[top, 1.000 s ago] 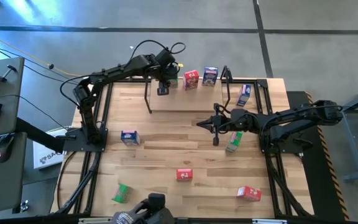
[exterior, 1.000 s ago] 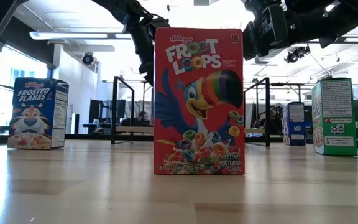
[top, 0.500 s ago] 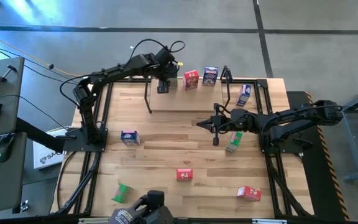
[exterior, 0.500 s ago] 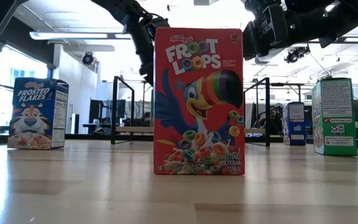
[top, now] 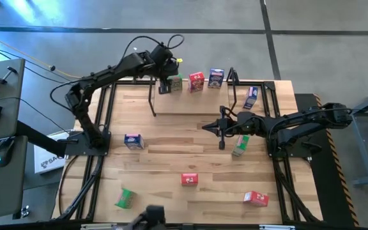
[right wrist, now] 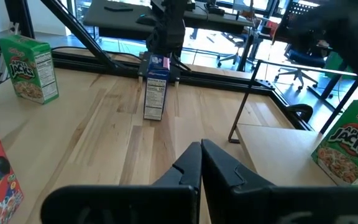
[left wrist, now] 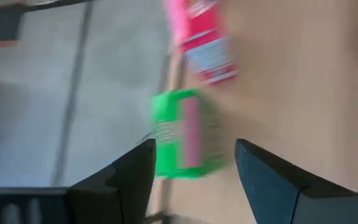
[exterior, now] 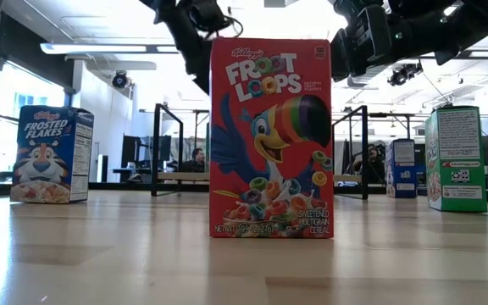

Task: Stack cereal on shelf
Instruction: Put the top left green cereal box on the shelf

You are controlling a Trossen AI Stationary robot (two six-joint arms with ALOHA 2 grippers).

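Observation:
My left gripper [top: 165, 84] [left wrist: 194, 149] is open above the far left part of the shelf [top: 193, 105]. Its wrist view shows a green cereal box [left wrist: 185, 134] [top: 176, 82] below, between the spread fingers and apart from them. That box stands on the shelf board beside a red box [top: 197, 81] [left wrist: 204, 43] and a blue one [top: 216, 78]. My right gripper [top: 222, 128] [right wrist: 201, 163] is shut and hangs over the middle of the table, next to a green box [top: 240, 145].
Loose boxes stand on the table: blue [top: 133, 141], red [top: 190, 179] [exterior: 269, 135], green [top: 125, 198], red [top: 255, 199], and blue [top: 251, 97] by the shelf's right upright [top: 232, 82]. The black arm frames run along both table sides.
My left gripper has risen, and its arm has lifted with it. The green box stays on the shelf. My right arm has kept still.

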